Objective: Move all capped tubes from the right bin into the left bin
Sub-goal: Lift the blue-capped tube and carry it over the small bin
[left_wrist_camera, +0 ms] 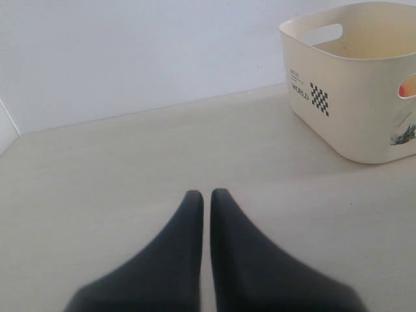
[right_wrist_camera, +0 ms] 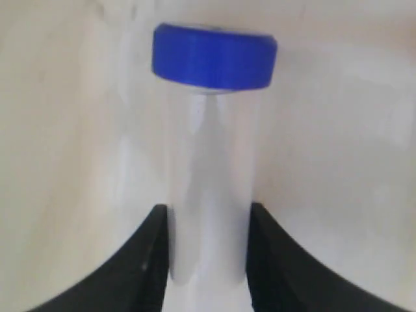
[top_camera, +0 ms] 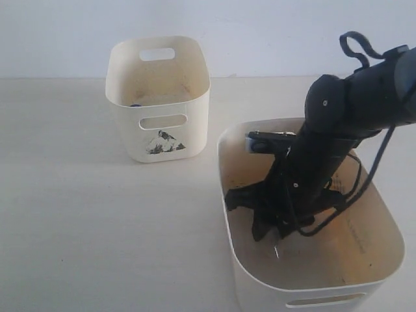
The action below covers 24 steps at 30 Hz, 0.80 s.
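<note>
Ext. view, lower left: table [top_camera: 84, 221] is pale, matt, w/ faint wood-like grain. Upper centre: left bin [top_camera: 130, 133] is cream plastic, smooth, slight sheen, brownish scuffs inside. Lower right: right bin [top_camera: 260, 286] is the same smooth cream plastic, stained inside. Over it, arm [top_camera: 351, 97] has a black satin shell. Right wrist view: tube [right_wrist_camera: 208, 195] is clear glossy plastic; cap [right_wrist_camera: 213, 57] is blue plastic, matt. Both right gripper [right_wrist_camera: 208, 209] and left gripper [left_wrist_camera: 207, 193] are black, matt.

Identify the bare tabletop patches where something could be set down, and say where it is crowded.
Widest free patch: the pale tabletop in front of the tall narrow cream plastic bin, left of the wide oblong cream plastic bin. A smaller strip lies behind the wide bin. Crowded: inside the wide bin, where the right gripper clamps a clear blue-capped plastic tube.
</note>
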Motion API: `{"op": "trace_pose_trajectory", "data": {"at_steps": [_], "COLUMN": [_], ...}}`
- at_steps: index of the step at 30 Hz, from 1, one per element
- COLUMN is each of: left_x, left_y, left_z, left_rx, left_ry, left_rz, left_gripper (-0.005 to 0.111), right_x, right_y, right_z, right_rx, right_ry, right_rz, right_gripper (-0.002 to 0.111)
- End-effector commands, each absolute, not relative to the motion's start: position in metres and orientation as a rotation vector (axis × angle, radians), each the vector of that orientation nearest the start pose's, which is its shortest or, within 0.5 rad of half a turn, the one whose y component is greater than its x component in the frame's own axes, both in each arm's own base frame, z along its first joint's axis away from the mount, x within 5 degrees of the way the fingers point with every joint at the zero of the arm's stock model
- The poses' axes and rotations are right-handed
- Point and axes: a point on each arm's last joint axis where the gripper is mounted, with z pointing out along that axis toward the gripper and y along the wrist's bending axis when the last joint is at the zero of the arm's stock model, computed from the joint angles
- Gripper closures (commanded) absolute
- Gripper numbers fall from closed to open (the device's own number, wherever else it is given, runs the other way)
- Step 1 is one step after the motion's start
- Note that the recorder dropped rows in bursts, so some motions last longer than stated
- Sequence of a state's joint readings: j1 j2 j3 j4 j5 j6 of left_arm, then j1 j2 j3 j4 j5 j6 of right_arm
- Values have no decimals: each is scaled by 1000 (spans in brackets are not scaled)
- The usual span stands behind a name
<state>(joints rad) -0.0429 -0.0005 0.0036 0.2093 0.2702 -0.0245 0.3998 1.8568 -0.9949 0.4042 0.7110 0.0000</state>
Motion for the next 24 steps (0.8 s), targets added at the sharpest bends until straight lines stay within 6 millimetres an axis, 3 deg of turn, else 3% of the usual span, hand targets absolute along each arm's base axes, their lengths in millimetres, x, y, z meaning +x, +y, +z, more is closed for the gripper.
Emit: {"op": "trace_pose_trajectory", "data": {"at_steps": [1, 6, 7, 8, 11, 14, 16, 20, 24], "left_x": [55, 55, 55, 55, 55, 55, 55, 55, 55], "left_y": [2, 2, 2, 2, 2, 2, 2, 2, 2], "left_z": [190, 190, 190, 190, 190, 190, 190, 190, 190], "left_rx": [140, 140, 140, 140, 140, 140, 140, 140, 140], "left_ry": [1735, 1735, 1735, 1735, 1735, 1735, 1735, 1735, 1735], "left_rz": [132, 132, 132, 132, 132, 132, 132, 132, 132], "left_gripper": [102, 102, 102, 102, 102, 102, 102, 102, 102], "right_x": [275, 258, 249, 245, 215, 182, 164, 139, 148], "right_y": [145, 136, 131, 129, 114, 99, 90, 77, 80], "right_z": [177, 231, 254, 262, 315, 357, 378, 406, 408], "right_rx": [-262, -320, -341, -350, -397, -527, -523, -473, -445], "right_ry": [3009, 2858, 2780, 2749, 2531, 2271, 2129, 1928, 1887], "right_rz": [468, 491, 493, 492, 497, 466, 462, 470, 473], "right_gripper": [108, 108, 108, 108, 108, 108, 108, 108, 108]}}
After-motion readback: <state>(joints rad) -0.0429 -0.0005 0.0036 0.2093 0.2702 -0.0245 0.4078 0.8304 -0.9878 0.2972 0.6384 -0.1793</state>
